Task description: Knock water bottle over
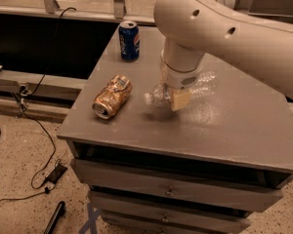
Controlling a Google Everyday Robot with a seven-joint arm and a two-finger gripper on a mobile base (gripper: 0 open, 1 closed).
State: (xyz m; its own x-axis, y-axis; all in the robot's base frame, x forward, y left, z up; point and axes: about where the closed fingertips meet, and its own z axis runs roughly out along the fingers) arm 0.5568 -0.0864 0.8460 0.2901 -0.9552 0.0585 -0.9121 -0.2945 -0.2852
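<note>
The water bottle, clear ribbed plastic, lies on its side on the grey cabinet top. Its white cap points left toward the crushed gold can. The label band is hidden behind the arm. My gripper hangs down from the big white arm. It is right over the bottle's neck end and covers the bottle's middle.
A crushed gold can lies left of the bottle. An upright blue Pepsi can stands at the back left corner. The cabinet's front edge and its drawers are below. Cables lie on the floor to the left.
</note>
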